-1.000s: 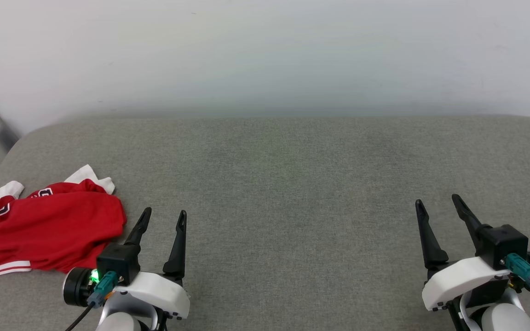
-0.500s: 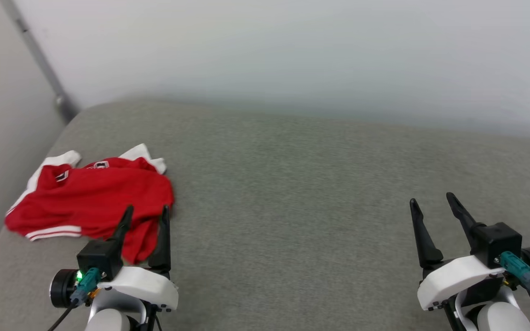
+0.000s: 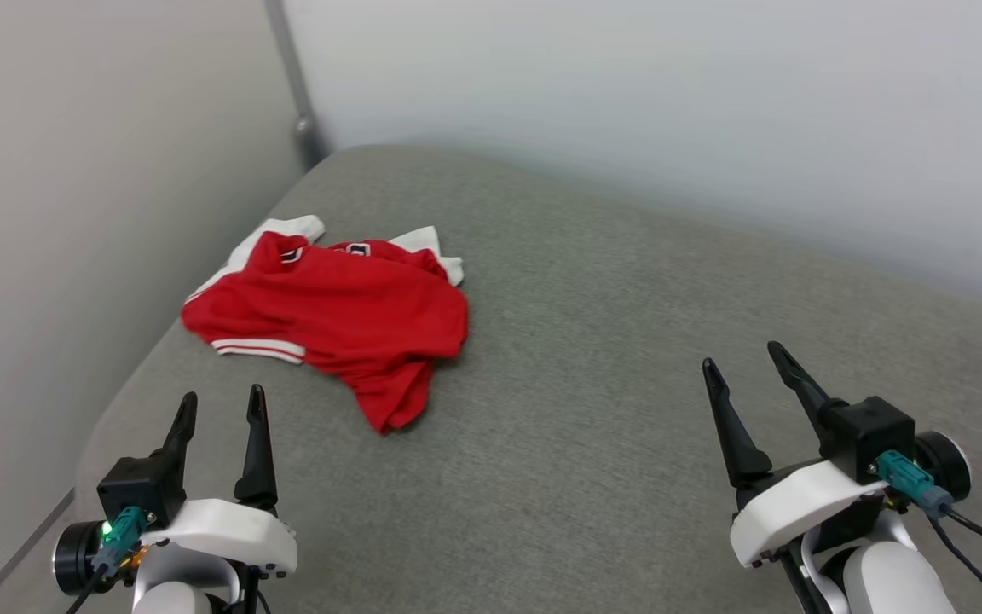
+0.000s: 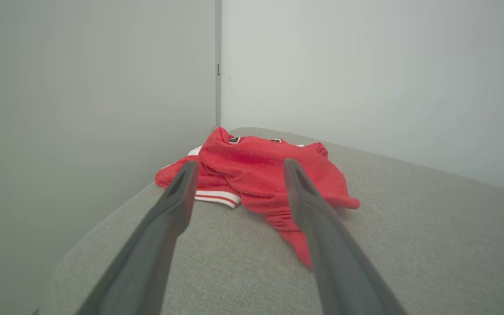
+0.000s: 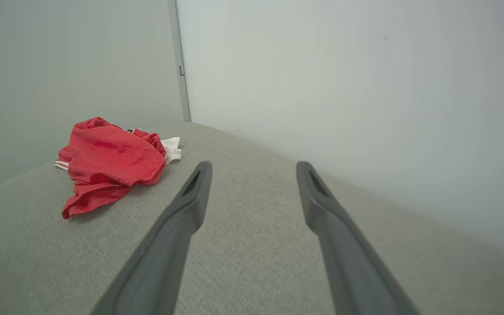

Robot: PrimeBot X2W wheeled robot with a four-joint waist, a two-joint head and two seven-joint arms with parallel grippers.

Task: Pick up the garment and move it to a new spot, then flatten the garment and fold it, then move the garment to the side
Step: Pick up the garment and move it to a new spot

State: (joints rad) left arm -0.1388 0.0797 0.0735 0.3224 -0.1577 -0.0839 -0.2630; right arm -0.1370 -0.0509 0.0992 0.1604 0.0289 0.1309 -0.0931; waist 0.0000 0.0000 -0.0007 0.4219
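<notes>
Our left gripper (image 3: 222,393), fingers spread and empty, should reach the crumpled garment (image 3: 337,315) and pinch one raised fold firmly.

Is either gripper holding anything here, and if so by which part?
Nothing held: left gripper and right gripper stand open, clear of the garment.

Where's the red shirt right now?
In the head view the garment lies crumpled on the grey cushion, left of centre near the corner post, just ahead of the left gripper, untouched.
</notes>
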